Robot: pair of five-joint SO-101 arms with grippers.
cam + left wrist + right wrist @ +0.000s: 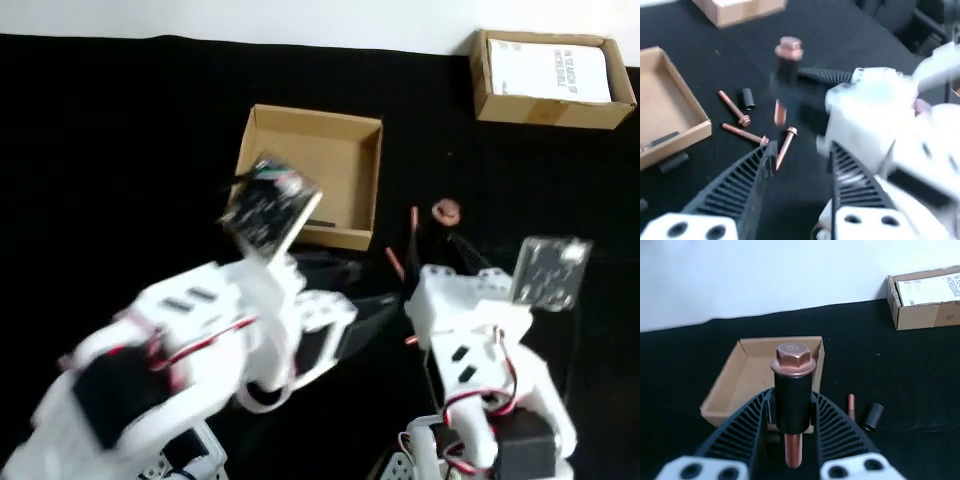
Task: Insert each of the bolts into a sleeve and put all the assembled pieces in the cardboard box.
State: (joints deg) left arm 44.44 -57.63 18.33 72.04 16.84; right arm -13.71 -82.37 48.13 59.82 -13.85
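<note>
My right gripper (791, 412) is shut on a black sleeve (791, 402) with a copper bolt (793, 360) through it, held upright above the table to the right of the open cardboard box (747, 377). The high view shows that bolt's head (446, 210) above the right gripper (440, 232). My left gripper (800, 165) is open and holds nothing, close beside the right arm (875, 120). Three loose bolts (745, 134) lie on the table beyond its fingertips, with a loose sleeve (748, 98) near them. A dark piece (664, 139) lies inside the box (690, 131).
A second cardboard box (550, 75) with a white sheet in it stands at the back right. Another dark sleeve (672, 161) lies just outside the open box's front wall. The table is black; the two arms stand close together near its front.
</note>
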